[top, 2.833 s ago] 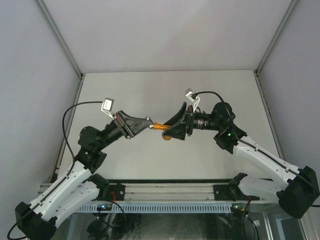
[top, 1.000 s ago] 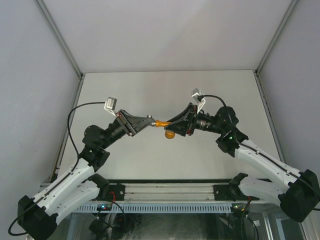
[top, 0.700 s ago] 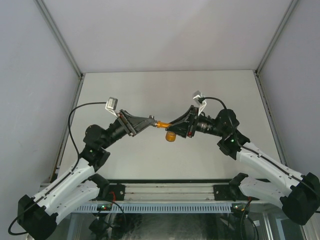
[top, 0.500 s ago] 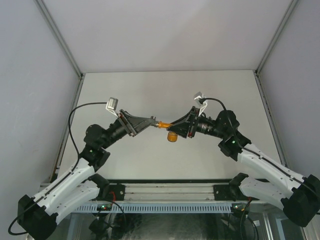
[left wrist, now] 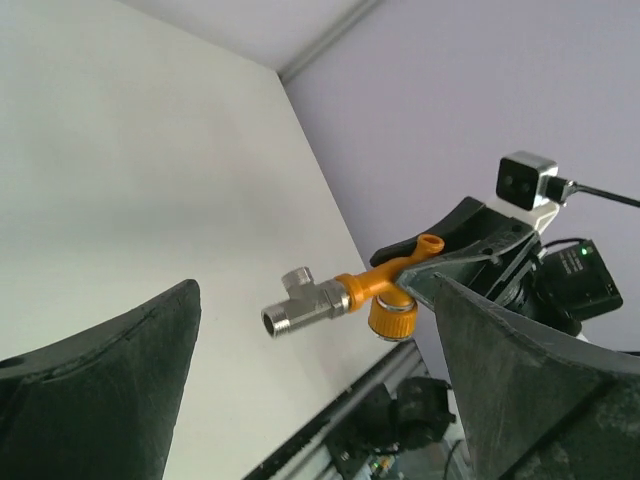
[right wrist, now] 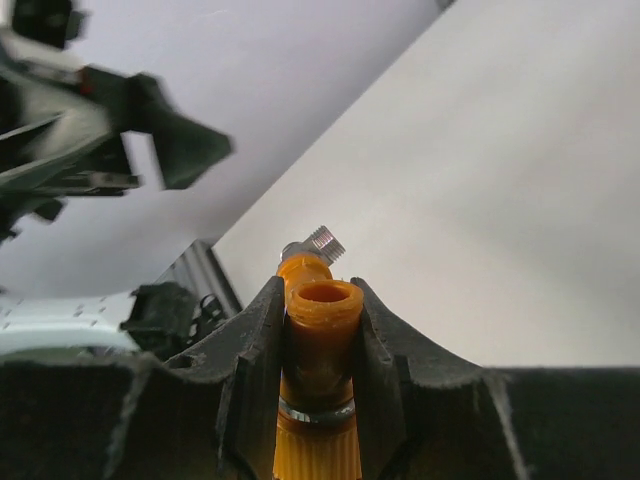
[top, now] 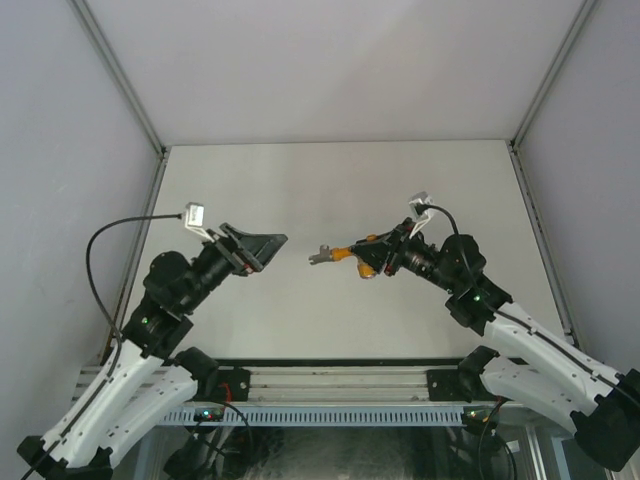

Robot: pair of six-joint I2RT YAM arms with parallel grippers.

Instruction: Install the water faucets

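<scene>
The orange-yellow water faucet (top: 362,257) hangs above the table with my right gripper (top: 375,258) shut on its body. In the right wrist view the faucet (right wrist: 320,335) stands between the two fingers, its open orange end towards the camera. A grey metal pipe fitting (top: 321,255) sits on the faucet's far end, pointing left. My left gripper (top: 272,250) is wide open, a short way left of the fitting and apart from it. In the left wrist view the fitting (left wrist: 305,302) and faucet (left wrist: 388,295) show between the spread fingers (left wrist: 120,380).
Both arms hover over the white table (top: 330,190), with grey walls at the back and sides. An aluminium rail (top: 340,375) carrying the arm bases runs along the near edge.
My left gripper has opened, let go of the grey fitting and drawn back to the left. The right gripper has shifted a little right with the faucet, the fitting still on its end.
</scene>
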